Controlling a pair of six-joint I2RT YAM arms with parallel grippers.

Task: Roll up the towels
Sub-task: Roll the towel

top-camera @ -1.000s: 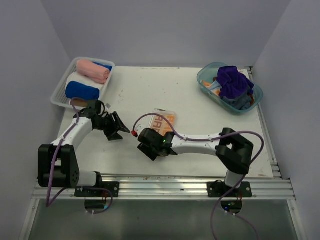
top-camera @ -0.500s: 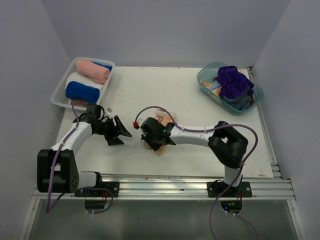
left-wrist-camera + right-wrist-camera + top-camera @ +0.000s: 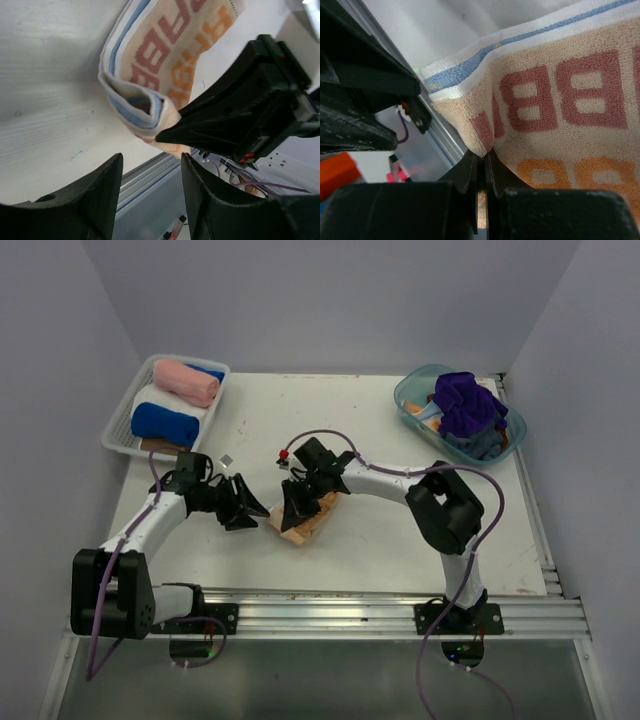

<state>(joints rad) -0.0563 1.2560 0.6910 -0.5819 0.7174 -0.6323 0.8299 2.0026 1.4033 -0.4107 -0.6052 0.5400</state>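
RABBIT towel only partly rolled, several done, a heap still waiting

The cream, orange and light-blue printed "RABBIT" cloth towel (image 3: pixel 303 532) sits loosely doubled over, just off the white table's (image 3: pixel 380 440) middle toward 7 o'clock. The right gripper (image 3: pixel 483 159) is pinched tight on its folded edge. The left gripper (image 3: pixel 150 192) hovers at the towel's 9 o'clock, jaws partway apart and empty. Looks like five are finished: the pink roll (image 3: pixel 185 382), white roll (image 3: pixel 158 400), brown roll and two blue rolls (image 3: pixel 165 422) in the white mesh basket (image 3: pixel 112 438) at 10 o'clock. Still to do, I reckon: this one, plus the crumpled purple towel (image 3: pixel 468 405) and whatever's under it in the clear teal tub (image 3: pixel 407 403) at 2 o'clock.
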